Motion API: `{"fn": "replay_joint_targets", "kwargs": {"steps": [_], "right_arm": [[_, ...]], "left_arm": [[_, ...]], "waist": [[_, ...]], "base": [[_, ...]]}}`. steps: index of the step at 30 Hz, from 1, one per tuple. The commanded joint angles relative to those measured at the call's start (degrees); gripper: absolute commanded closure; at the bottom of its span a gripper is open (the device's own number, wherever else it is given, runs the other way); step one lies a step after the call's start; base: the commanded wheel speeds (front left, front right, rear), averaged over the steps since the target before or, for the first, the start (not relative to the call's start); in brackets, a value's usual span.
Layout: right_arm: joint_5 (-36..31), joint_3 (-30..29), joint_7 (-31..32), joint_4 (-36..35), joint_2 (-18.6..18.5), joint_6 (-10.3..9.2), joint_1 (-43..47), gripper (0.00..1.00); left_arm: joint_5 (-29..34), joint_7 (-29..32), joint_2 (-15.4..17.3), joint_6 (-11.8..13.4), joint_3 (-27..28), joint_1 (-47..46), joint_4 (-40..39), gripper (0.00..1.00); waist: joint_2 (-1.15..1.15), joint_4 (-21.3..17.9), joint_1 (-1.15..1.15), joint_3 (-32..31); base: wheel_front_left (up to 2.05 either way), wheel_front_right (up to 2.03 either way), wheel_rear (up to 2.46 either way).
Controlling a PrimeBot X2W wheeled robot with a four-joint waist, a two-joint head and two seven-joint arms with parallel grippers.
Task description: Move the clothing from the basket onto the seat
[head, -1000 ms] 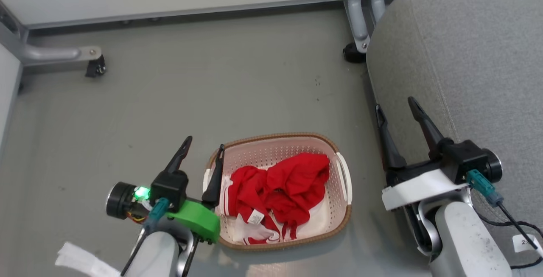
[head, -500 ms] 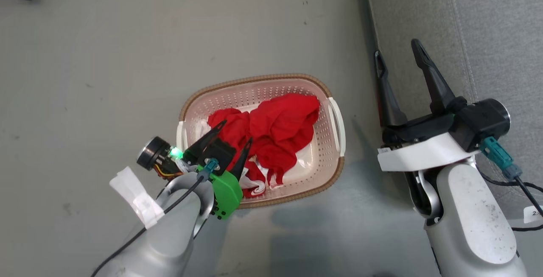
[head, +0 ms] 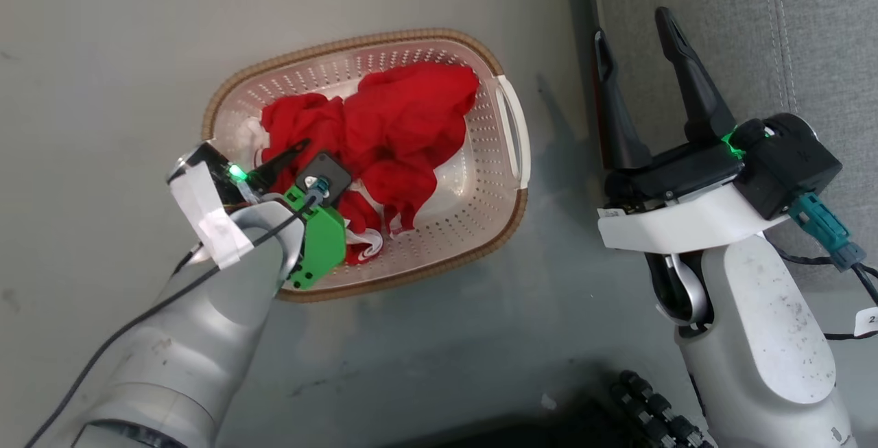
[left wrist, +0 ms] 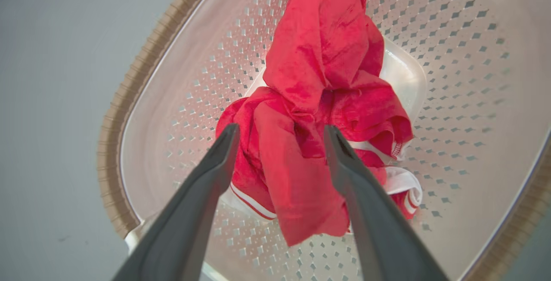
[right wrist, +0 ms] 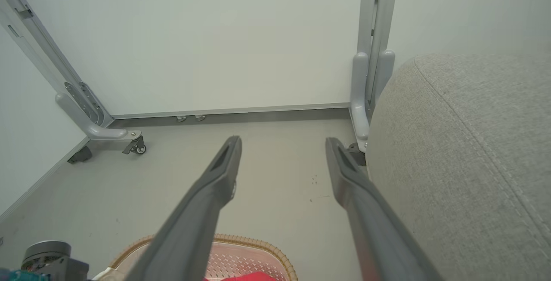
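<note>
The cream perforated basket (head: pixel 505 112) with a brown rim stands on the grey floor, and bright red clothing (head: pixel 405 112) with white trim is bunched inside it. My left gripper (head: pixel 322 160) reaches down into the basket's left half. In the left wrist view the left gripper (left wrist: pixel 280 128) is open, its fingers (left wrist: pixel 206 186) on either side of a raised fold of the clothing (left wrist: pixel 323 57). My right gripper (head: pixel 632 26) is open and holds nothing, between the basket and the grey seat (head: pixel 754 22). The right gripper (right wrist: pixel 283 140) points over bare floor beside the seat (right wrist: pixel 465 143).
White wall panels on grey metal legs with casters (right wrist: pixel 133 143) close off the far side of the floor (head: pixel 103 57). A black cable (head: pixel 844 276) trails from my right wrist across the seat front. A dark ridged part (head: pixel 651 407) sits at the bottom edge.
The head camera has tilted down, shifting the whole picture. My left gripper has moved from beside the basket's left rim to over the clothing inside it. The right gripper stays open.
</note>
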Motion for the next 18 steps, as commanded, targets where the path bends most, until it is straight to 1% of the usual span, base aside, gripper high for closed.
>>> {"fn": "replay_joint_targets", "kwargs": {"steps": [1,8,13,14,15,16,18], "right_arm": [[0.59,0.32,-0.19,-0.31,-0.04,0.00,-1.24,0.00],[2.21,1.57,-0.19,-0.75,-0.05,0.00,-2.23,0.00],[2.62,2.10,-0.19,-0.66,-0.05,0.00,-2.66,0.00],[2.66,2.18,-0.19,-0.63,-0.05,0.00,-2.81,0.00],[2.73,2.22,-0.19,-0.63,-0.05,0.00,-2.92,0.00],[2.69,2.20,-0.19,-0.58,-0.06,0.00,-2.98,0.00],[2.66,2.22,-0.19,-0.47,-0.06,0.00,-3.08,0.00]], "left_arm": [[0.50,0.57,1.05,0.37,-0.26,-1.99,1.18,0.00],[1.04,4.44,3.03,0.40,-1.45,-5.50,4.70,0.00],[1.90,9.83,3.75,0.94,-2.85,-6.44,5.94,0.00],[1.99,10.84,3.71,0.85,-3.16,-6.45,6.09,0.18],[2.44,11.66,3.82,0.83,-3.63,-6.44,6.15,0.64],[2.86,12.09,3.95,0.79,-4.20,-6.36,6.25,1.00],[3.68,11.93,4.27,1.02,-5.25,-6.17,6.30,1.00]], "waist": [[0.00,-4.32,-0.01,5.83],[0.00,-5.56,-0.01,8.45],[0.00,-5.87,-0.01,8.98],[0.00,-5.93,-0.01,9.05],[0.00,-5.99,-0.01,9.06],[0.00,-6.04,-0.01,9.02],[0.00,-6.13,-0.01,8.81]], "base": [[0.00,0.00,0.00],[0.00,0.00,0.00],[0.00,0.00,0.00],[0.00,0.00,0.00],[0.00,0.00,0.00],[0.00,0.00,0.00],[0.00,0.00,0.00]]}}
